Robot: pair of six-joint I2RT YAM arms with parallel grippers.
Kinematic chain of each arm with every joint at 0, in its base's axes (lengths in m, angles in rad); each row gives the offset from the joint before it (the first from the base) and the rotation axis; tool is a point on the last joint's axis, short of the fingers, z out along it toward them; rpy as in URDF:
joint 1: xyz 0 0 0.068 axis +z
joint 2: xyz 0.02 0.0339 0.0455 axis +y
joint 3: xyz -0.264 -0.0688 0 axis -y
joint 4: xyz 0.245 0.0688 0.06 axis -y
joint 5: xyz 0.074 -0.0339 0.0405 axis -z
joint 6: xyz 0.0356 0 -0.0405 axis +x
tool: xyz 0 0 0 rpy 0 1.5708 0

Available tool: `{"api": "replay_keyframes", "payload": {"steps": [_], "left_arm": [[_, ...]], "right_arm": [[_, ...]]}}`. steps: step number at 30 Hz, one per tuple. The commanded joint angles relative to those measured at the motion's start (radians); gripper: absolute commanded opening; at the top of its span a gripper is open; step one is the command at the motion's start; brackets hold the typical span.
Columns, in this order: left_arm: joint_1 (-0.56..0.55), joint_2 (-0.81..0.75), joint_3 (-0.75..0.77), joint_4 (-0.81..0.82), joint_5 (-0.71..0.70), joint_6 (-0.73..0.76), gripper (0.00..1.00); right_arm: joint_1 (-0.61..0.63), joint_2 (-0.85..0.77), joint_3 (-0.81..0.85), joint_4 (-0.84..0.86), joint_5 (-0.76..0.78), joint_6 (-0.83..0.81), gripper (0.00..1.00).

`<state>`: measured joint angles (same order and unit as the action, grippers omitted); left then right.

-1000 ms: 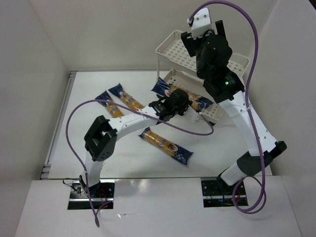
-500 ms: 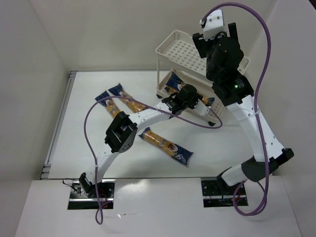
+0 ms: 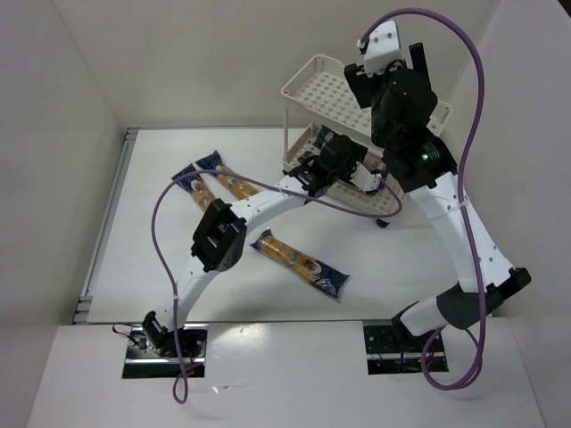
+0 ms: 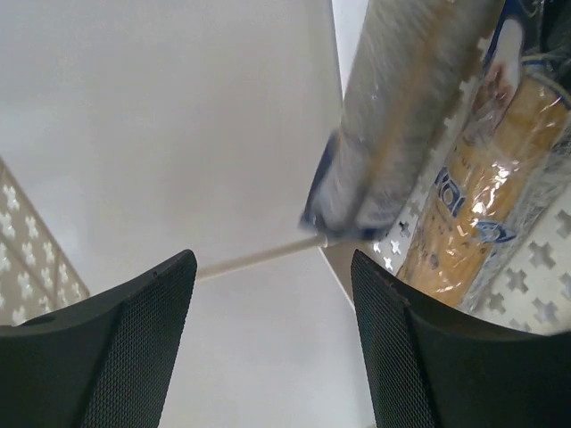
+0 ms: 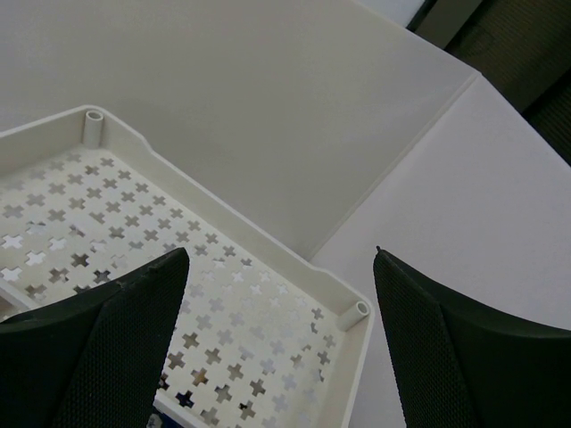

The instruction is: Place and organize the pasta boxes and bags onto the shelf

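The shelf [image 3: 303, 86] stands at the back right, a cream cart with perforated trays. My left gripper [image 3: 326, 166] reaches into its lower tier and is open [image 4: 272, 259], with nothing between the fingers. Just beyond the fingers a blurred pasta packet [image 4: 401, 116] leans over the tray edge. A second packet [image 4: 482, 214] lies on the perforated floor [image 4: 540, 267]. My right gripper [image 5: 281, 254] hangs open and empty above the top tray [image 5: 268, 241]. On the table lie two packets [image 3: 201, 189] [image 3: 230, 181] at the left and one packet [image 3: 300, 265] near the middle.
White walls close in the table on the left, back and right. My right arm [image 3: 406, 107] rises over the cart's right side, its purple cable [image 3: 473, 107] looping high. The left arm's cable [image 3: 161, 223] arcs over the two left packets.
My left arm has reached further into the cart's lower tier and its jaws have opened, letting go of the packet. The right arm has shifted slightly right over the top tray.
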<state>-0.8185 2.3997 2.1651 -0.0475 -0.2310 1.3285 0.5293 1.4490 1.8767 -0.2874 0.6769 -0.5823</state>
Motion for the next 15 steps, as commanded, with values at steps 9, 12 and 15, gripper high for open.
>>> {"api": "replay_keyframes", "payload": {"steps": [9,12,15], "left_arm": [[0.004,-0.288,-0.267,0.005,-0.008,-0.051,0.78],[-0.005,-0.373,-0.388,-0.008,-0.022,-0.08,0.78],[-0.005,-0.462,-0.465,-0.054,-0.043,-0.136,0.78]], "right_arm": [[-0.005,-0.036,-0.005,-0.012,-0.048,0.016,0.89],[-0.005,-0.027,0.004,-0.047,-0.08,0.042,0.89],[-0.005,-0.016,0.045,-0.129,-0.172,0.073,0.92]]}}
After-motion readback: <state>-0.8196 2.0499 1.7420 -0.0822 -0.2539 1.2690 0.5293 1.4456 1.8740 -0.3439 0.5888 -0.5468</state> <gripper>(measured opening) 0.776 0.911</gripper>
